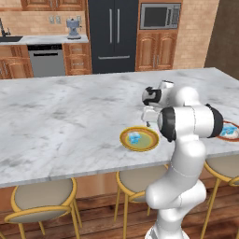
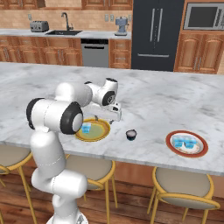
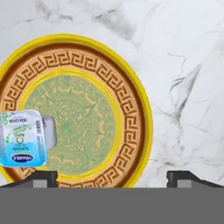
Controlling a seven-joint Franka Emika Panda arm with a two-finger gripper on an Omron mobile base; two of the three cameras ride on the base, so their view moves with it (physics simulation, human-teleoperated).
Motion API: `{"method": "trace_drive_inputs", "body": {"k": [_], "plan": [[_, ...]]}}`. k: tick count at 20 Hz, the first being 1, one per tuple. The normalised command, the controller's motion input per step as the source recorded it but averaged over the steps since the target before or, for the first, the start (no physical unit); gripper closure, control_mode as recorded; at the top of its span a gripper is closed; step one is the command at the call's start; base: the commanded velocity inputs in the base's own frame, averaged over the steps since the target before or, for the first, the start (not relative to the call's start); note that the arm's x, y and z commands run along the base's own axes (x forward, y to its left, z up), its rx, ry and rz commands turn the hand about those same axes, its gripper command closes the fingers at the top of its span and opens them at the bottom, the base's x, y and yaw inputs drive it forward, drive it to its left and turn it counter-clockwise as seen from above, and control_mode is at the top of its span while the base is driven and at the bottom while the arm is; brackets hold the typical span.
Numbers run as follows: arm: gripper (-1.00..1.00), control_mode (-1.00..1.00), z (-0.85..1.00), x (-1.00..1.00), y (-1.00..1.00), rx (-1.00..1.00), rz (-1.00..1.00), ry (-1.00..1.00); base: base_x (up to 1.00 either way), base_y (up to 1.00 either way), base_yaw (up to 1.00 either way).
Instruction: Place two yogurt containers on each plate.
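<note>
The end effector (image 2: 114,114) hangs over the golden-yellow-rimmed round plate with the pale green centre (image 3: 127,105) near the table's (image 1: 56,116) front edge, jaws spread wide and empty. One pale-blue-and-white boxy yogurt tub (image 3: 22,138) sits on that plate — so it wants one more. Along the same front edge, the red-orange-rimmed white plate (image 2: 173,136) looks to carry two pale-blue tubs (image 2: 183,143). The last piece, the dark round cup with a whitish top (image 2: 131,134), stands on the marble between the plates. Next move, by my reading: swing across, drop over that cup, close — then bring it to the yellow plate.

Bright, even rendered light, soft shadows, slightly pixelated edges
</note>
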Motion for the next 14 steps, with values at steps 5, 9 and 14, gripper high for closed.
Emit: {"method": "trace_drive_inputs", "body": {"k": [5, 9, 14], "plan": [[-1.0, -1.0, -0.04, 0.0, -0.88, -0.01, -0.04, 0.01, 0.0, 0.0, 0.0], [-1.0, -1.0, -0.31, 0.0, -0.47, -0.15, -0.01, -0.03, 0.0, 0.0, 0.0], [-1.0, -1.0, -0.19, -0.01, -0.41, -0.1, 0.0, -0.08, 0.0, 0.0, 0.0]]}}
